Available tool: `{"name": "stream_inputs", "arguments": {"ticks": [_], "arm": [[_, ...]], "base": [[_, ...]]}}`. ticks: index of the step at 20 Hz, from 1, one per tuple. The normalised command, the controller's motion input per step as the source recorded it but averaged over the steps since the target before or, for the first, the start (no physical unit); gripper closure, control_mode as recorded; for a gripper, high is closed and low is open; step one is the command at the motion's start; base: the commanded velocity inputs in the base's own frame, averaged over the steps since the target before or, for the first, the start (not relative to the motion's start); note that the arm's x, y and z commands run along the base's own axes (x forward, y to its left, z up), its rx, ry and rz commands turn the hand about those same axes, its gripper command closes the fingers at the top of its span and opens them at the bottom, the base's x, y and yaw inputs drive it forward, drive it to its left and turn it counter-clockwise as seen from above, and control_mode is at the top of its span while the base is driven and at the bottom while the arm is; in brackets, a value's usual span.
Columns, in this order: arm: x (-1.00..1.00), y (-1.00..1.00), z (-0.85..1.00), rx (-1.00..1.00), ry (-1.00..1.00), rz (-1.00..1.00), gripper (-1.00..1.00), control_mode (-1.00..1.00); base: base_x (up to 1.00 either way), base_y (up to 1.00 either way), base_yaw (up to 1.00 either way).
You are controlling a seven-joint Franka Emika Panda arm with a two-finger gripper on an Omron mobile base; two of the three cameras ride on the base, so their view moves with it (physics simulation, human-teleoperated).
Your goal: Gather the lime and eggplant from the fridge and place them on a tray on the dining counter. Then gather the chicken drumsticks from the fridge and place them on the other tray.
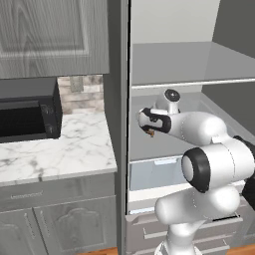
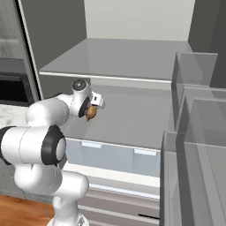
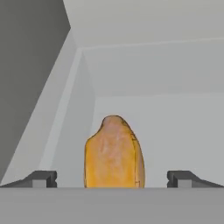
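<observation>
Lying lower centre of the hand view: one chicken drumstick [image 3: 114, 153], golden-brown, on the fridge shelf [image 3: 166, 131]. Gripper [image 3: 113, 178] jaws wide, one fingertip either side, not touching. Microwave [image 1: 27, 112] left, on marble counter [image 1: 55, 154].

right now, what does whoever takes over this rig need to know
Claw: open, holding nothing, reaching into the open fridge at middle shelf height.
Chicken drumstick: on that shelf near the left wall, lined up between the two fingertips in the hand view; not gripped yet. It also peeks out beside the claw in both base views.
Lime, eggplant, trays: cannot tell from these views where they are, so I cannot confirm the first part of the job.
Left: close on the drumstick, lift it out and carry it to its tray on the dining counter; then check whether more drumsticks remain.
</observation>
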Motion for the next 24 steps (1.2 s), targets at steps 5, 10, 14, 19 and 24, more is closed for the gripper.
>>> {"name": "stream_inputs", "arguments": {"ticks": [5, 10, 14, 19, 24], "arm": [[0.14, 0.00, -0.05, 0.00, 0.07, 0.00, -1.00, -1.00], [0.11, 0.00, -0.16, 0.00, 0.03, 0.00, -1.00, -1.00], [0.05, 0.00, -0.31, 0.00, 0.00, 0.00, -1.00, -1.00], [0.00, 0.00, -0.25, 0.00, 0.00, 0.00, -1.00, -1.00], [0.00, 0.00, -0.14, 0.00, 0.00, 0.00, -1.00, -1.00]], "base": [[0.00, 0.00, 0.00], [0.00, 0.00, 0.00], [0.00, 0.00, 0.00], [0.00, 0.00, 0.00], [0.00, 0.00, 0.00]]}}
